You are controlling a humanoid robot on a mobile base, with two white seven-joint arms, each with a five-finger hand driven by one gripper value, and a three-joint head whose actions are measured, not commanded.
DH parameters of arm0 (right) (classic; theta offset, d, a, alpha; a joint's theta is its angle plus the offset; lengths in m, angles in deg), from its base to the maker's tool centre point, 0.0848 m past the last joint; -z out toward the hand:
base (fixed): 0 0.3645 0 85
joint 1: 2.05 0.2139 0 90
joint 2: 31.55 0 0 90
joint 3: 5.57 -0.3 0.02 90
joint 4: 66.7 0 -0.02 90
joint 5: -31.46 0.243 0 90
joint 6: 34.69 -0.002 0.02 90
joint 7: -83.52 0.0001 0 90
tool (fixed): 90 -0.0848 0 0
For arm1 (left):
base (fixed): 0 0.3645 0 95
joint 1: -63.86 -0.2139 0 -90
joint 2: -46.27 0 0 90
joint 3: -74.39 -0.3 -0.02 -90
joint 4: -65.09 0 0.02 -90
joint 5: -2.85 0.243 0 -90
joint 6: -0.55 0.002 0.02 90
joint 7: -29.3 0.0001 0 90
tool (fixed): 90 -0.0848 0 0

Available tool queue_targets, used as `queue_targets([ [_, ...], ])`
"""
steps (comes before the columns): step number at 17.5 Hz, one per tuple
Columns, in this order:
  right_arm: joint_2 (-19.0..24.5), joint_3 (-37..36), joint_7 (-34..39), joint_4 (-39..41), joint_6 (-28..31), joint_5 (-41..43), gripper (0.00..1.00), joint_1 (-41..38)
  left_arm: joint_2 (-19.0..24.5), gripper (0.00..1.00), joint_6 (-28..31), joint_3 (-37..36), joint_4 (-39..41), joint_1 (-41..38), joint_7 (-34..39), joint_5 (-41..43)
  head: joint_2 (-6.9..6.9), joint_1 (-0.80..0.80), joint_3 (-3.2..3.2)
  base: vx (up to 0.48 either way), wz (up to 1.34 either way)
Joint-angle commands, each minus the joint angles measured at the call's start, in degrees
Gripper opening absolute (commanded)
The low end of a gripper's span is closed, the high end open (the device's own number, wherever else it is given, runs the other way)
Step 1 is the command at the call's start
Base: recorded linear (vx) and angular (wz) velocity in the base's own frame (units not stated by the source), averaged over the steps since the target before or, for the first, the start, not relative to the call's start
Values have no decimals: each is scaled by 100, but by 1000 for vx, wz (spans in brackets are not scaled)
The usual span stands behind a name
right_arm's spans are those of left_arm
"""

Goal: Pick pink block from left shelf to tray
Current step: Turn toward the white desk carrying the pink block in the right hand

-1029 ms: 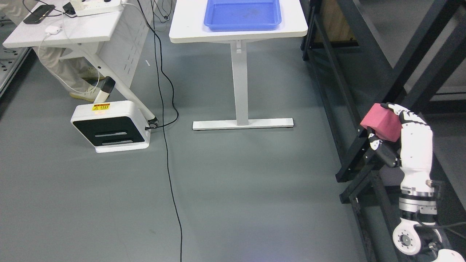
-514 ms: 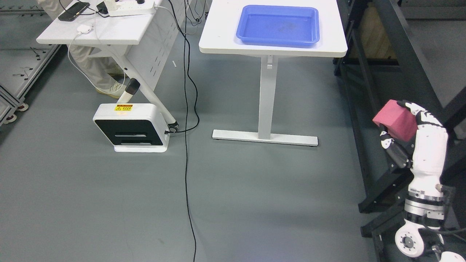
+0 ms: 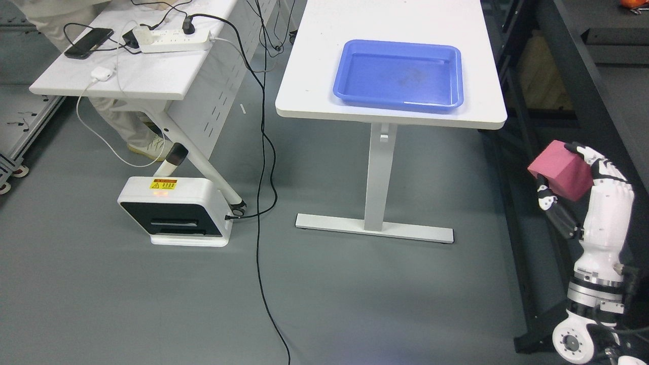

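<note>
My right hand is raised at the right edge of the head view, its white and black fingers shut on the pink block. The block is held in the air over the floor, in front of the black shelf frame. The blue tray lies empty on the white table, above and to the left of the block. My left arm is out of the picture.
The table stands on a single white leg with a flat foot. A second white desk at the left carries a power strip and a phone. A white box and a black cable lie on the grey floor. A person's legs show behind the desk.
The whole picture has shifted downward, so the camera has moved and the table and tray show more fully. The right hand keeps hold of the pink block.
</note>
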Motion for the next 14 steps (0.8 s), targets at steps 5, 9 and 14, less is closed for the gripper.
queue_targets([
  [5,-59,162,383,2,-14,11,4,-116,100,100,3,0,100,-114,1,0,0,0,0,347,42],
  [9,-103,162,489,2,-23,11,4,-213,100,100,3,0,100,-114,1,0,0,0,0,347,17],
  [14,-130,49,375,10,-671,20,4,-379,100,100,3,0,100,-114,1,0,0,0,0,282,-1],
])
